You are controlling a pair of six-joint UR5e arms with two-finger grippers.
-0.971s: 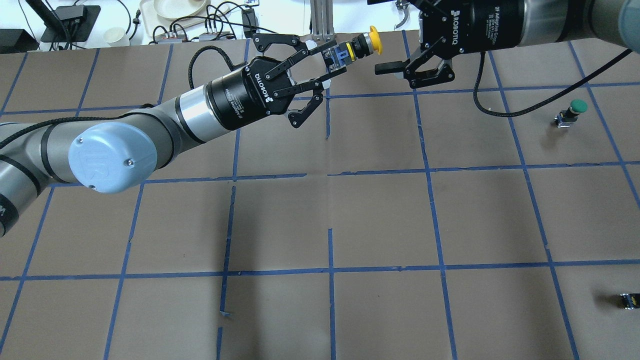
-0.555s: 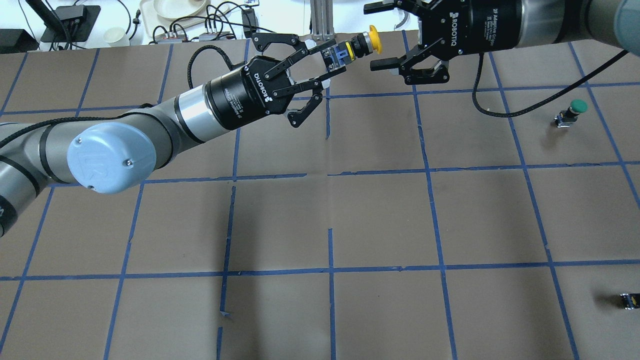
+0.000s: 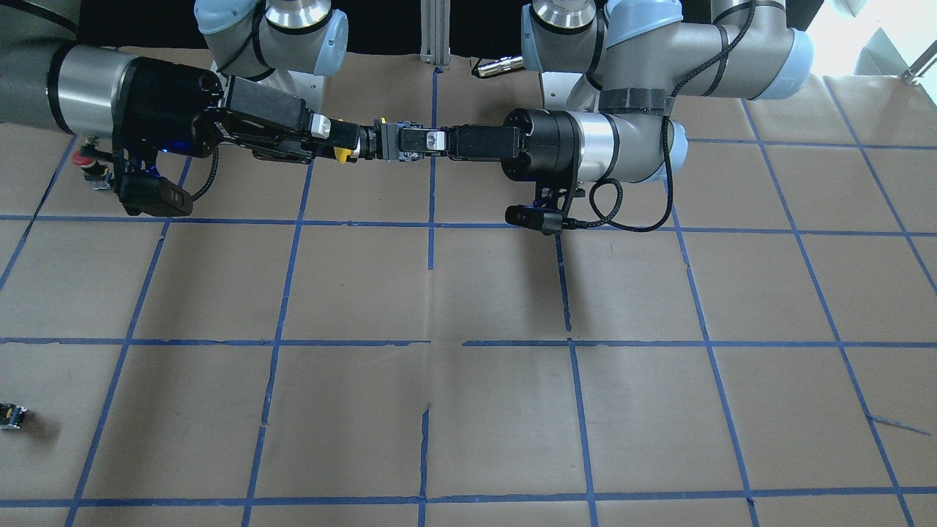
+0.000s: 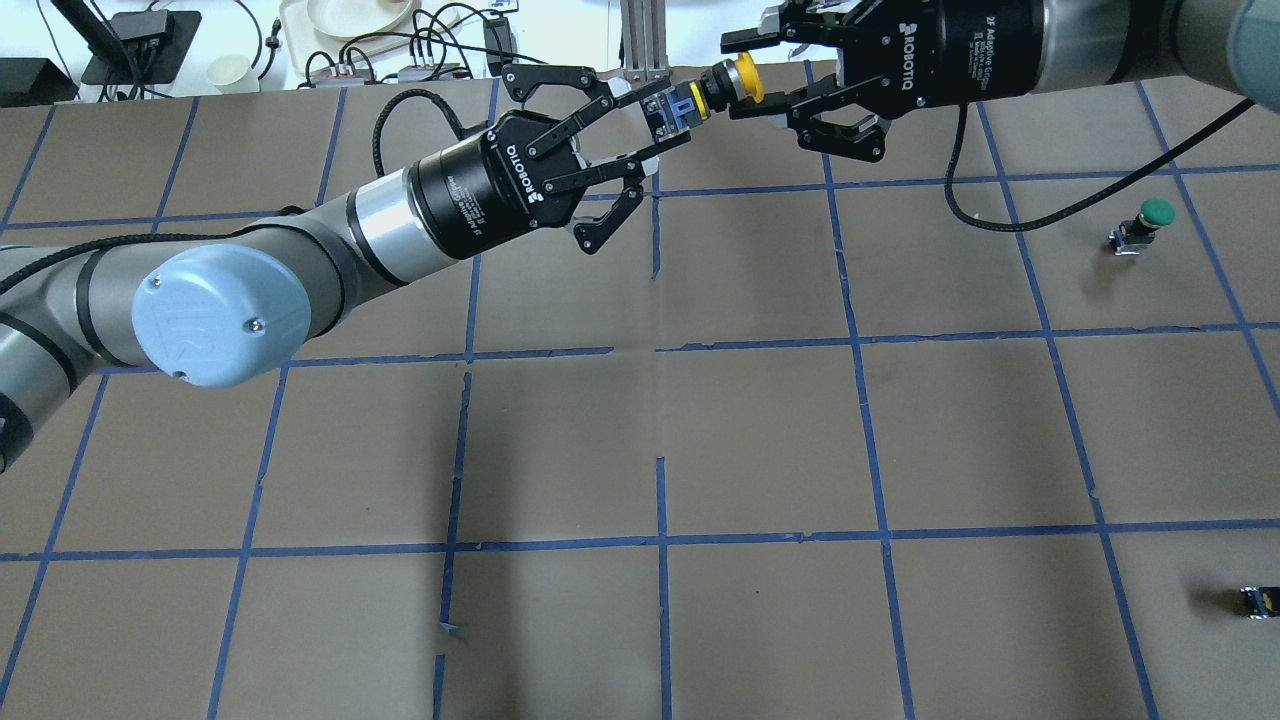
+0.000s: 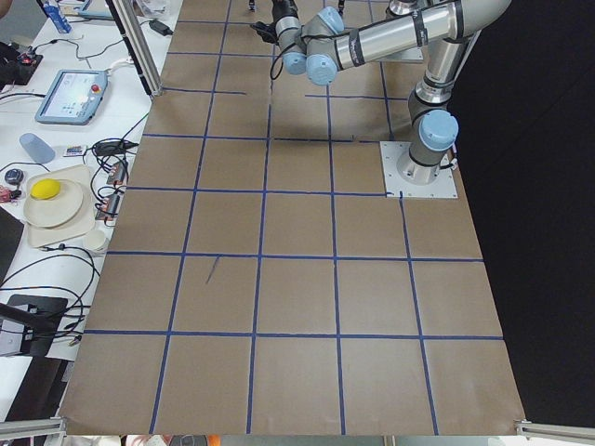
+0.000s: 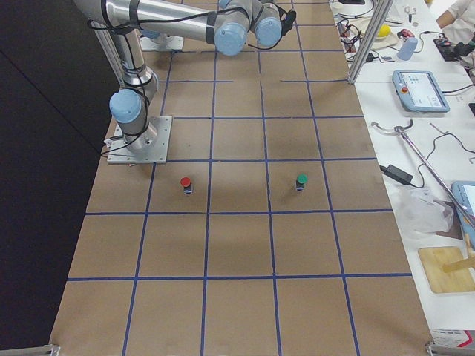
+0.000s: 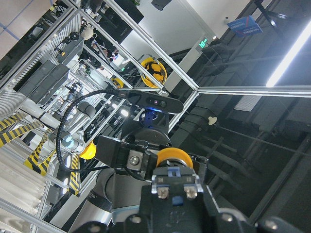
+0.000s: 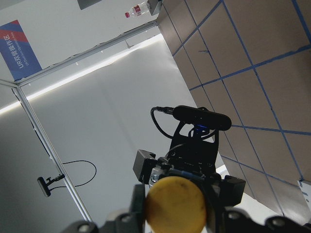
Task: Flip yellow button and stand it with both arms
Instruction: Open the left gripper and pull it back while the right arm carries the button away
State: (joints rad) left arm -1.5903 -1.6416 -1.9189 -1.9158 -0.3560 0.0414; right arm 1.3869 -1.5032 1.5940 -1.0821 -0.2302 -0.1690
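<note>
The yellow button (image 4: 722, 85) is held in the air, lying sideways over the table's far edge. My left gripper (image 4: 668, 115) is shut on its black blocky body, with the yellow cap pointing at my right gripper (image 4: 748, 73). The right gripper is closed on the cap, one finger on each side. Its fingers touch the cap. In the front-facing view the button (image 3: 341, 154) sits between the right gripper (image 3: 333, 137) and the left gripper (image 3: 408, 143). The left wrist view shows the body (image 7: 174, 187); the right wrist view shows the cap (image 8: 176, 204).
A green-capped button (image 4: 1150, 222) stands at the right. A red-capped button (image 6: 185, 182) stands near the robot's base. Its black-and-yellow body shows near the right edge of the top view. Cables and plates (image 4: 350, 20) lie beyond the table's far edge.
My right gripper has moved left onto the yellow cap and its fingers have narrowed around it. My left gripper still holds the button in the same place.
</note>
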